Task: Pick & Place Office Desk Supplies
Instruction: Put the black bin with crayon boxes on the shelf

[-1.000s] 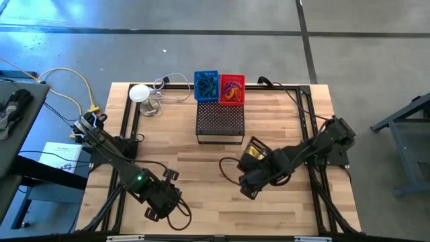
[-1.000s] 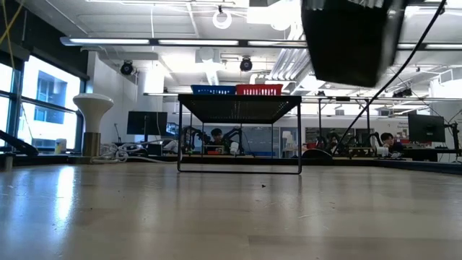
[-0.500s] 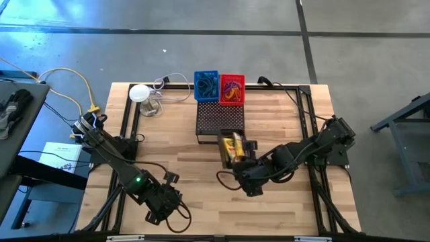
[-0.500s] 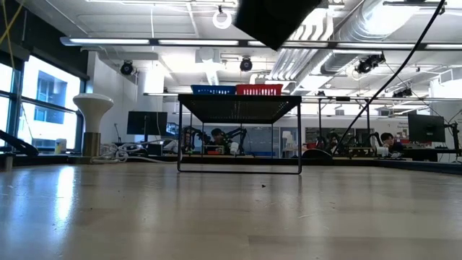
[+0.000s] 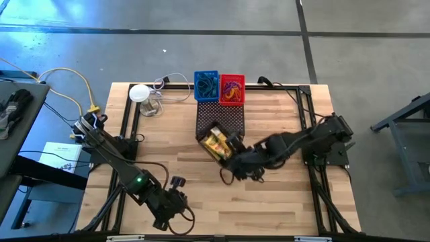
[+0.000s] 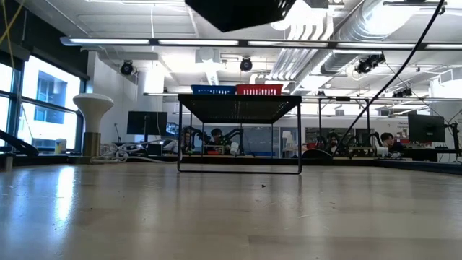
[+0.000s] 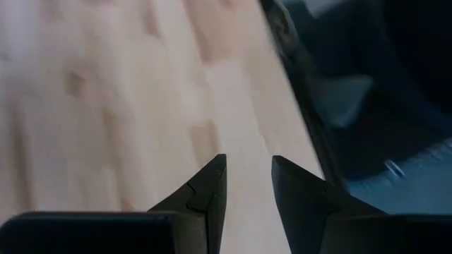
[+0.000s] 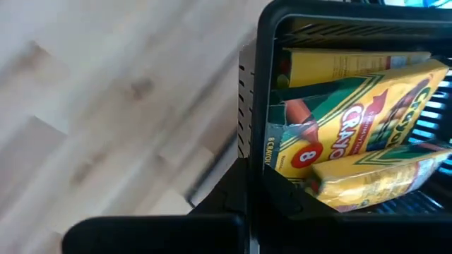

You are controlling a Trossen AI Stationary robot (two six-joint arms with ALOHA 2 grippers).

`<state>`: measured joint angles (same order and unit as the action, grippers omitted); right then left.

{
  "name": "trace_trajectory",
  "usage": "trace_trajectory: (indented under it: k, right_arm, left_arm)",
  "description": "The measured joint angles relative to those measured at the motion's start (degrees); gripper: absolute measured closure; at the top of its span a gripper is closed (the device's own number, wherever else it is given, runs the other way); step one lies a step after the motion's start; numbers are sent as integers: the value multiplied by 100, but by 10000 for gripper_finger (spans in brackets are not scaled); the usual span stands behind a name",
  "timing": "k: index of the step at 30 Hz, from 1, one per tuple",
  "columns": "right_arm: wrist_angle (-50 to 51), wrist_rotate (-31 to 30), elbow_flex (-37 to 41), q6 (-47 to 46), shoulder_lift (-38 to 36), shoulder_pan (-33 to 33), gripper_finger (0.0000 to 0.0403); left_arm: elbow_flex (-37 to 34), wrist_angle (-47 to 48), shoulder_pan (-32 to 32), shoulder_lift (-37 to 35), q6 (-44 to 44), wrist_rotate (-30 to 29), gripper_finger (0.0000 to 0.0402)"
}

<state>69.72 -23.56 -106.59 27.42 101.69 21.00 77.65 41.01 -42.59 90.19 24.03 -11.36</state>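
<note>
right gripper [image 5: 225, 146] fingers clamped on black tray [image 8: 263, 106] of crayon packets [image 8: 346, 134], above table [image 5: 282, 114]; left gripper [image 7: 247, 185] fingers slightly apart.

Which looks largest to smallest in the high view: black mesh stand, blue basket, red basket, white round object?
1. Black mesh stand
2. Blue basket and red basket: they look alike, so unranked
3. White round object

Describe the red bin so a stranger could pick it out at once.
Start at the wooden table and find the black mesh stand at the middle of its far side. Two small bins sit side by side at the stand's far edge. The red bin is the one nearer the right arm's side; the blue bin is its neighbour.
</note>
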Motion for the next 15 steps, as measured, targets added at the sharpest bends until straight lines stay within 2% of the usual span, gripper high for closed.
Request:
trace_trajectory:
  k: [3, 6, 9, 15]
  right_arm:
    - [47, 60, 0, 255, 0, -273, 400]
    - [151, 484, 38, 614, 0, -517, 400]
    - [139, 568, 203, 1210, 2, -680, 400]
    - [21, 544, 302, 2467, 4, -1033, 400]
  left_arm:
    - [-2, -322, 2, 68, 83, -700, 295]
    - [-2, -392, 16, 159, 307, -1166, 295]
    - [-4, -386, 22, 276, 342, -1258, 295]
    - [-7, -426, 48, 471, -132, -1252, 295]
